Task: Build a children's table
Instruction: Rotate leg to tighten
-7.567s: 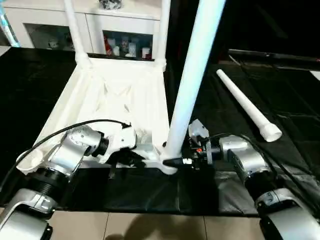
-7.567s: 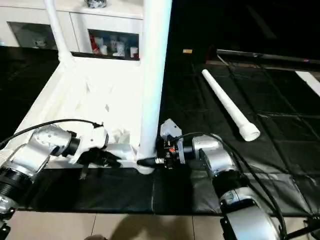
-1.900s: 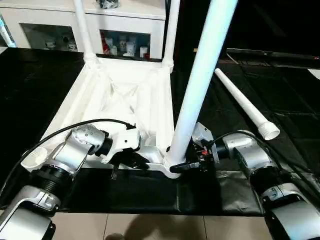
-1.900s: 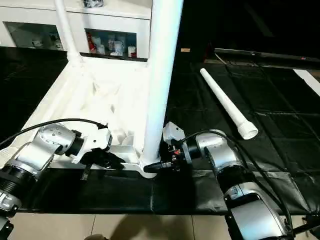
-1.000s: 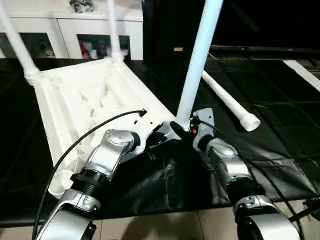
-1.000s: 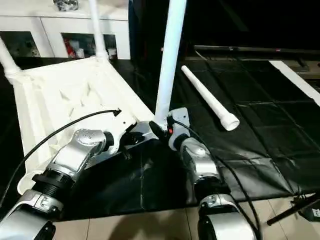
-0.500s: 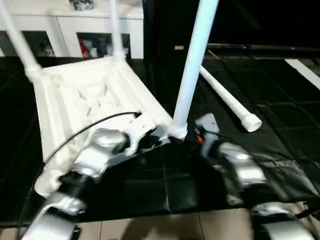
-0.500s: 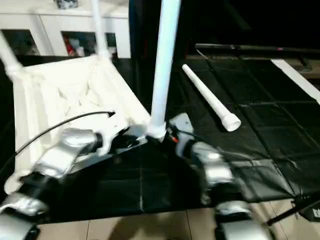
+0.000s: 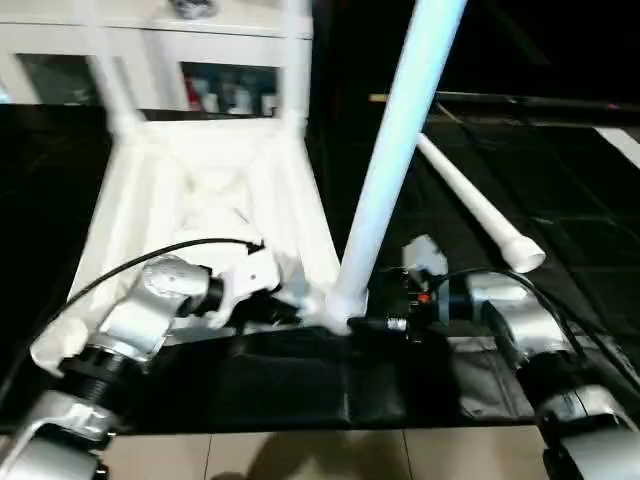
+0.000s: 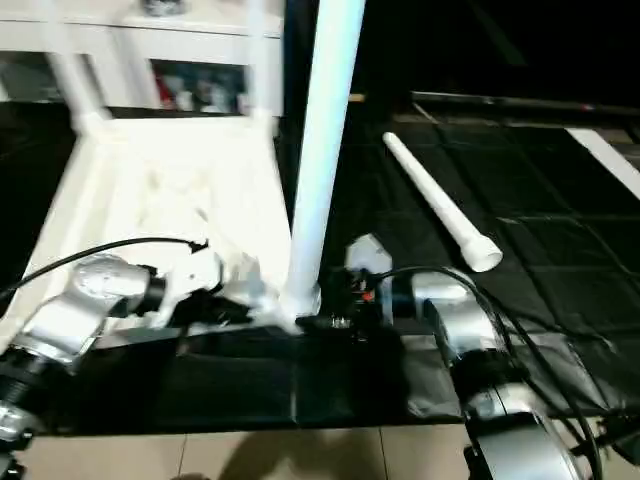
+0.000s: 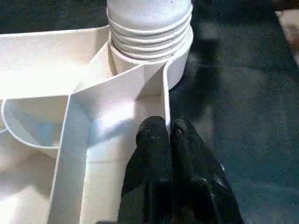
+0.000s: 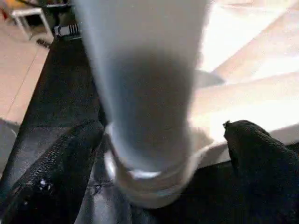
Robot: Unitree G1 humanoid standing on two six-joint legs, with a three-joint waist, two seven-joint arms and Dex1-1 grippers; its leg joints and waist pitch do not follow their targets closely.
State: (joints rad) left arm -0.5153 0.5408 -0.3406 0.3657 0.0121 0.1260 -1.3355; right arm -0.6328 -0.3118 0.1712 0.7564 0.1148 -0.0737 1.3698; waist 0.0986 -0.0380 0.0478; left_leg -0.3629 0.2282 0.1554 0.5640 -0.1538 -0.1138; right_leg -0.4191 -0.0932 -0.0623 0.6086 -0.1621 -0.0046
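The white table top (image 9: 200,190) lies upside down on the black mat, ribbed underside up. Two legs (image 9: 297,60) stand in its far corners. A third leg (image 9: 400,130) stands upright in the near right corner socket (image 11: 149,51). The fourth leg (image 9: 470,205) lies loose on the mat to the right. My left gripper (image 11: 167,135) is shut on the top's thin rim wall just beside that socket. My right gripper (image 9: 365,322) is open, one finger (image 12: 51,163) on each side of the standing leg's base.
A white cabinet (image 9: 60,40) with glass doors stands behind the table top. The black mat (image 9: 560,160) spreads to the right beyond the loose leg. Tiled floor (image 9: 300,455) begins at the mat's near edge, under my forearms.
The whole picture has swung, so the camera moved. Both grippers stay at the near right corner, and the third leg still stands in its socket.
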